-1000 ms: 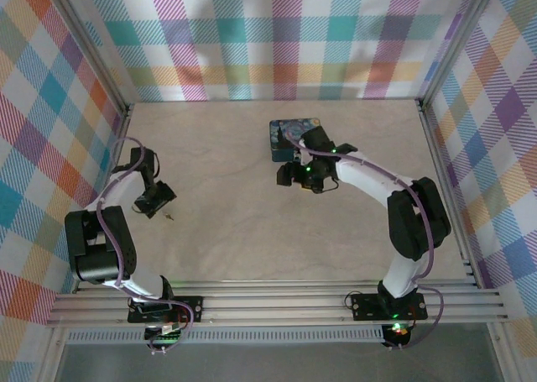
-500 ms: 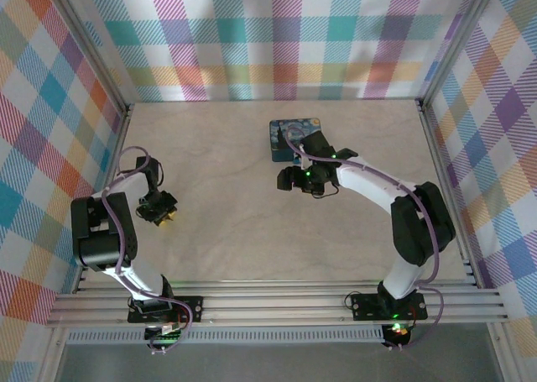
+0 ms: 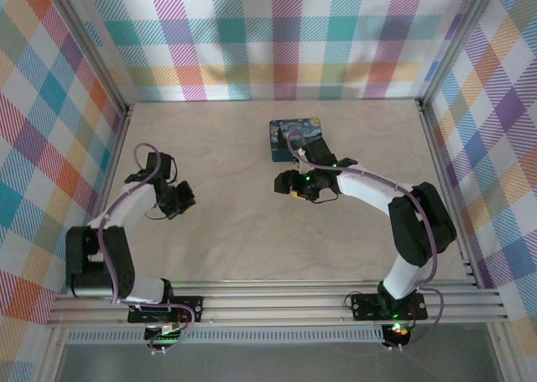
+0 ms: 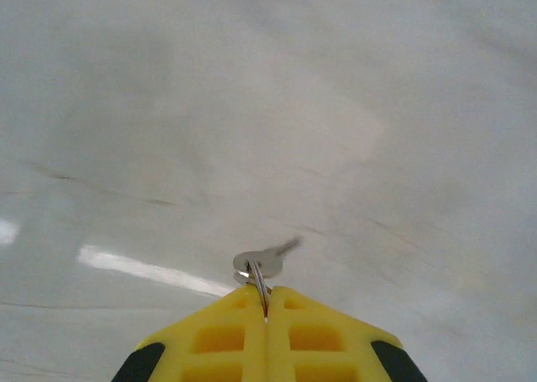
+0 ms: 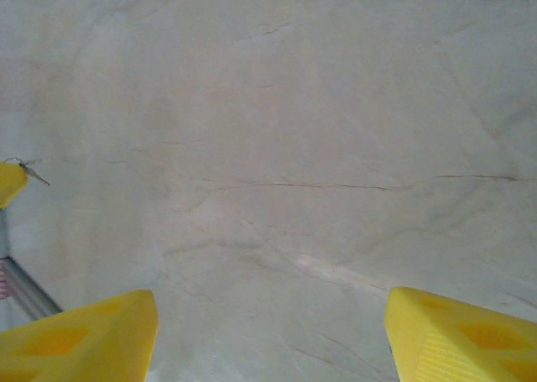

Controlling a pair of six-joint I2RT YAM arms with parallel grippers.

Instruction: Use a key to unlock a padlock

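Observation:
My left gripper [image 4: 267, 315] is shut on the ring of a small silver key [image 4: 267, 260], and the key's blade sticks out ahead of the yellow fingertips above the pale table. From above, the left gripper [image 3: 183, 199] sits at the left side of the table. My right gripper [image 3: 290, 183] hovers near the middle, just in front of the dark blue-green night-sky tin [image 3: 289, 133]. In its own view the right gripper [image 5: 268, 340] is open with only bare table between its fingers [image 5: 75, 332]. The padlock is out of view.
The pale marbled table [image 3: 226, 231] is walled by plaid panels, with metal rails along the sides and near edge. The left gripper's yellow tip with the key [image 5: 32, 175] shows far off at the left edge of the right wrist view.
The left gripper closed on the key that lay on the table and has carried it up and slightly right. The right gripper shifted a little to the left, staying open.

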